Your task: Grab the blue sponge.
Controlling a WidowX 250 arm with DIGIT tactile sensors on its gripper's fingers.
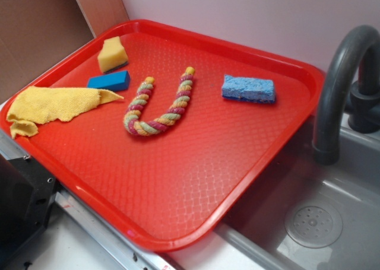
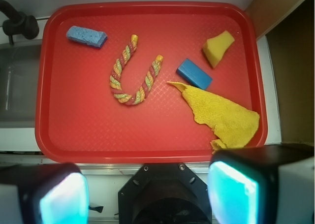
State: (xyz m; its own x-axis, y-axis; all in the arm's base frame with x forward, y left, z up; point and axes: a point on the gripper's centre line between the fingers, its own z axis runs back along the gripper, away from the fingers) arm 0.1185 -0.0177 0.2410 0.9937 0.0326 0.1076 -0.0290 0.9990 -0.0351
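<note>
Exterior view: I see a red tray [image 1: 196, 181] resting partly over a grey sink [image 1: 309, 222], with a dark faucet [image 1: 341, 74] rising at its right edge. The blue sponge [image 1: 249, 88] lies flat near the tray's far right side, well apart from everything else, its rough light-blue top over a thin darker base. A striped rope [image 1: 157, 107] bent into a U sits near the middle. To its left lie a smooth blue block [image 1: 108, 81], a yellow sponge [image 1: 112, 54] beyond it, and a yellow cloth [image 1: 50, 105] draped over the tray's left rim, its tip just beside the block. My gripper does not appear here. Wrist view: I look down from above the tray's near edge, and the gripper [image 2: 147, 192] fills the bottom of the frame, its two fingers [image 2: 61, 197] spread wide with nothing between them. The blue sponge sits at the upper left corner of the tray, far from the fingers, close to the faucet; the rope lies between it and the block, yellow sponge and cloth on the right.
</note>
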